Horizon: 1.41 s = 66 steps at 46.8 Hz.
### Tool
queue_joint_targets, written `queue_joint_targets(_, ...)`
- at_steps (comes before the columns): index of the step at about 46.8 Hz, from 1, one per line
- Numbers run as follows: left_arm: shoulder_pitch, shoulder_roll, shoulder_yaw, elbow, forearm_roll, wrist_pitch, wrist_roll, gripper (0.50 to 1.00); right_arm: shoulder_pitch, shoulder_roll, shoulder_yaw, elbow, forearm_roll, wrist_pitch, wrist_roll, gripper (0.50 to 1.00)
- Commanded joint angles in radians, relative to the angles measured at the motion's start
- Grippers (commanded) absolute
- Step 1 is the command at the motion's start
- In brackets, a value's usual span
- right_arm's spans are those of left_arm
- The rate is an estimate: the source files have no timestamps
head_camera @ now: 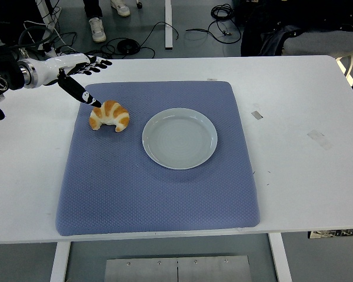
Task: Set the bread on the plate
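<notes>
While golden-brown crescent croissant [109, 116] lies left of round white plate [179, 138] on blue mat, left hand [76, 71] hovers just upper-left, fingers spread, empty; right hand unseen.

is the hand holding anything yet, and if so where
Nothing is held. The left hand is open above the mat's far left corner, thumb tip close to the croissant, fingers spread. The plate is empty.

light: shining bright and even from overhead
shadows: lying faint under my left hand [76, 69]
focus: staying sharp throughout, no blur
</notes>
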<state>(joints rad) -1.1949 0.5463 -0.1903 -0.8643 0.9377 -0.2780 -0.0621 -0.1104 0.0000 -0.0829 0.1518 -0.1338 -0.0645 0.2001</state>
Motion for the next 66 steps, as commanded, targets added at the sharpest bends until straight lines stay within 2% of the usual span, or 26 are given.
queue_joint_targets(1, -0.002, -0.005, 0.006, -0.002, 0.001, 0.003, -0.001, 0.966, 0.000, 0.000, 0.000, 0.000, 0.000, 0.000, 0.001, 1.000)
queue_joint_targets(20, 0.000, -0.026, 0.012, -0.025, 0.013, -0.003, 0.001, 0.981, 0.000, 0.000, 0.000, 0.000, 0.000, 0.000, 0.001, 1.000)
queue_joint_targets(33, -0.011, -0.037, 0.054, -0.038, 0.101, -0.001, 0.001, 0.980, 0.000, 0.000, 0.000, 0.000, 0.000, 0.000, 0.001, 1.000)
queue_joint_targets(44, -0.011, -0.031, 0.075, -0.038, 0.208, 0.002, -0.001, 0.936, 0.000, 0.000, 0.000, 0.000, 0.000, 0.000, 0.001, 1.000)
queue_joint_targets(55, -0.009, -0.028, 0.074, -0.038, 0.250, 0.005, -0.001, 0.904, 0.000, 0.000, 0.000, 0.000, 0.000, 0.000, -0.001, 1.000)
queue_joint_targets(66, -0.003, -0.035, 0.077, -0.036, 0.265, 0.042, -0.001, 0.898, 0.000, 0.000, 0.000, 0.000, -0.001, 0.000, -0.001, 1.000)
